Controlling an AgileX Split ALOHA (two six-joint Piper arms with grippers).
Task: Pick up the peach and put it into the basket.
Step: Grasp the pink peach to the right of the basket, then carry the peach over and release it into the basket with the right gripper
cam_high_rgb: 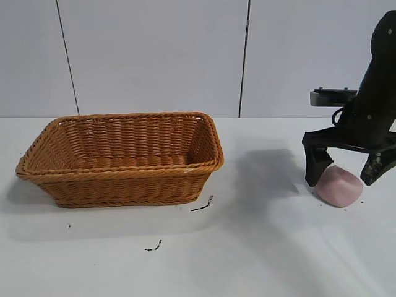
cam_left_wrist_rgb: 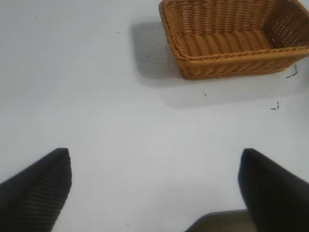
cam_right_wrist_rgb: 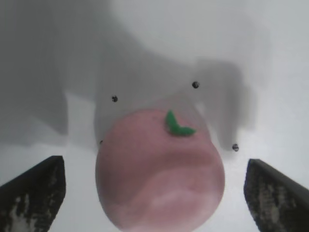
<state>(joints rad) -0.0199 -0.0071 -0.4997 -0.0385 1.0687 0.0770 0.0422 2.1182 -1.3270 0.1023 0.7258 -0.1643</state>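
Observation:
The pale pink peach (cam_high_rgb: 338, 185) lies on the white table at the right. In the right wrist view the peach (cam_right_wrist_rgb: 159, 169) shows a small green leaf on top. My right gripper (cam_high_rgb: 348, 172) is open and stands over the peach, one finger on each side, with gaps between the fingers and the fruit. The right gripper (cam_right_wrist_rgb: 153, 191) straddles it in its own view too. The orange-brown wicker basket (cam_high_rgb: 124, 158) stands empty at the left of the table. It also shows in the left wrist view (cam_left_wrist_rgb: 231, 43). My left gripper (cam_left_wrist_rgb: 154, 186) is open and empty above bare table, apart from the basket.
Small dark marks (cam_high_rgb: 203, 205) lie on the table in front of the basket's right corner. A grey shadow lies beside the right arm. White wall panels close the back.

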